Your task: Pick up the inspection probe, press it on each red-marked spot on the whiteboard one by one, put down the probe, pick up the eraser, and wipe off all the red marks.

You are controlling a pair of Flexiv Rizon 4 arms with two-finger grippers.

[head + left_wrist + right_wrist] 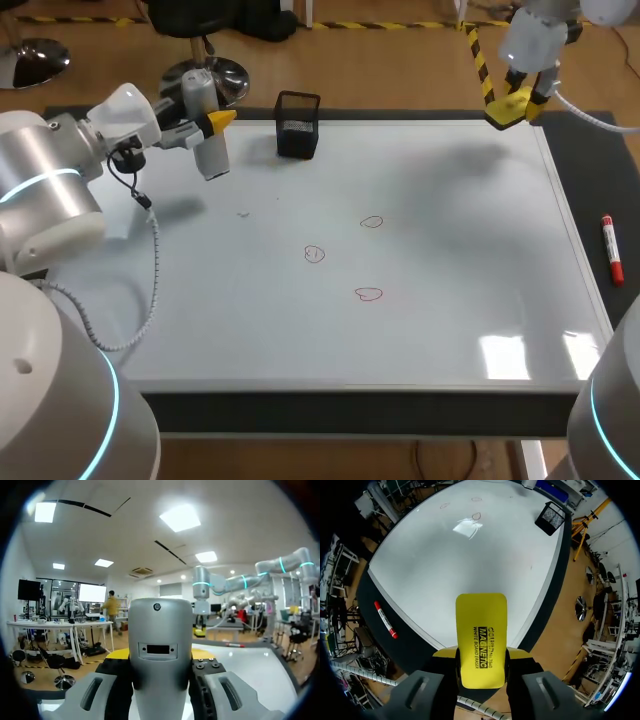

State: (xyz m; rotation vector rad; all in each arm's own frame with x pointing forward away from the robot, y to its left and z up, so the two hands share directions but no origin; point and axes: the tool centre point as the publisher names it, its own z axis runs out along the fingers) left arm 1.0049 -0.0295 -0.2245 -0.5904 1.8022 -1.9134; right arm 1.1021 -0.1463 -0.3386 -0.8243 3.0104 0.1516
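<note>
Right wrist view, yellow eraser (481,637), flat, round-cornered

three red marks (369,293), one probe (207,130), one eraser (481,637)

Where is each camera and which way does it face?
Head view: above and behind, looking down on the whiteboard; left gripper and right gripper show.
Left wrist view: facing level across the board; its gripper grips the probe.
Right wrist view: high off a corner, looking down; its gripper grips the eraser.
Shared: head and right wrist both show the red marks and red marker.
</note>
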